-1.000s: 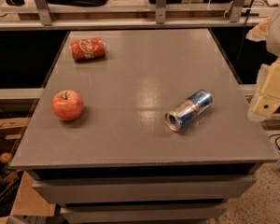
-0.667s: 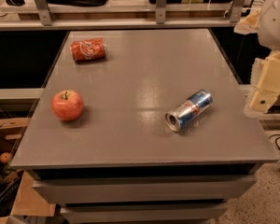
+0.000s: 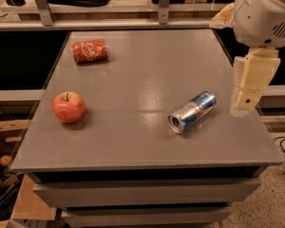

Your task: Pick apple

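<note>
On grey table (image 3: 142, 65): round smooth apple (image 3: 69, 107). Cream blocky gripper (image 3: 244, 101) over table edge, well apart; grip unclear.

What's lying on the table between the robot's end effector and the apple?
In the camera view, a blue and silver can lies on its side between the end effector, at the table's right edge, and the apple.

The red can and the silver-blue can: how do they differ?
The red can is red with pale lettering; the silver-blue can is shiny. The red can lies crosswise at the far left; the silver-blue can lies diagonally at the right, one end toward the camera. Both lie on their sides on the table. The tool hangs at the table's right edge.
</note>
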`<action>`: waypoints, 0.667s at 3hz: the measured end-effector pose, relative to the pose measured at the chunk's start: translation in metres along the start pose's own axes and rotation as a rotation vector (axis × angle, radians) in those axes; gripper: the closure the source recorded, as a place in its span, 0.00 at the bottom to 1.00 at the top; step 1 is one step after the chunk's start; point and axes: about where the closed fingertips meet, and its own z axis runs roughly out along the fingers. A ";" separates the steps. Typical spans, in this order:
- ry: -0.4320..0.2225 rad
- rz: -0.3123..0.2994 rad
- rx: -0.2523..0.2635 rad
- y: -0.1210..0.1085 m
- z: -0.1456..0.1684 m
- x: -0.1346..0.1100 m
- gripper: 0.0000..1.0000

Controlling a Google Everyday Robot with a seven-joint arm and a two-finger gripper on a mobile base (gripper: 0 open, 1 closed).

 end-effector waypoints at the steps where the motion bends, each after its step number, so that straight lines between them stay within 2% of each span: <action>1: -0.033 -0.008 0.023 -0.002 -0.001 -0.008 0.00; 2: -0.106 -0.119 0.049 -0.017 -0.003 -0.051 0.00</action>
